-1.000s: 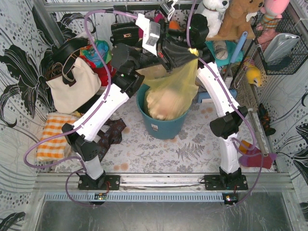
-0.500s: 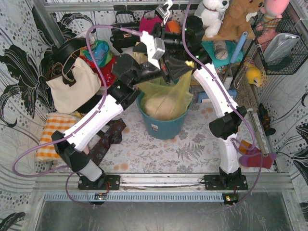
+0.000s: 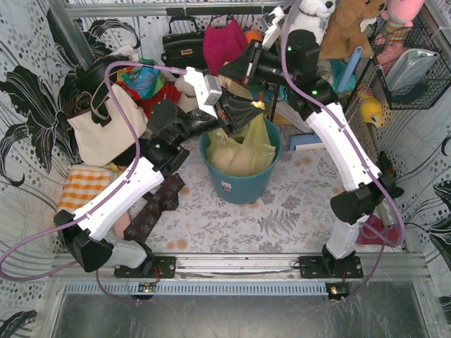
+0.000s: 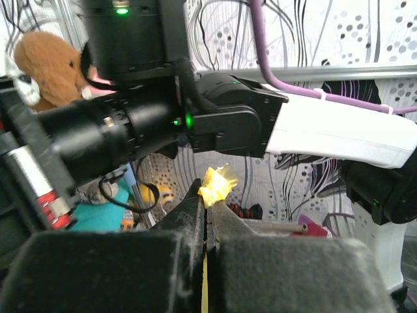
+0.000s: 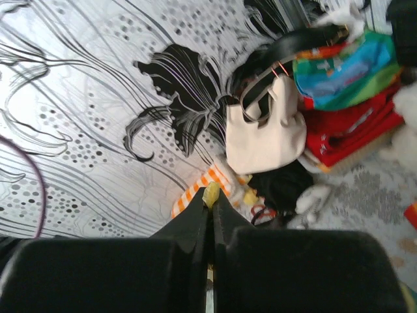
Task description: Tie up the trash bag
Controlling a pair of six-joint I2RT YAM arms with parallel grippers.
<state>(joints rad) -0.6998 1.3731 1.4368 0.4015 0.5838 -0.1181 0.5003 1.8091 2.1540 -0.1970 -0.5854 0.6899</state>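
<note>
1 teal bucket [image 3: 239,186] w/ 1 yellow trash bag [image 3: 243,148] sat inside, neck drawn up. 2 grippers above: left gripper [image 4: 205,202] fingers pressed tog., pinching bag's yellow tip; right gripper [image 5: 210,199] same, nipping yellow plastic

Yellow trash bag [image 3: 248,146], teal bucket [image 3: 239,187], cream tote [image 3: 106,132]

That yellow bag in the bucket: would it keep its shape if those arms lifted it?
Probably not: the trash bag looks thin and crinkly, so it should sag. It is likely light, since only pale crumpled filling shows through.
</note>
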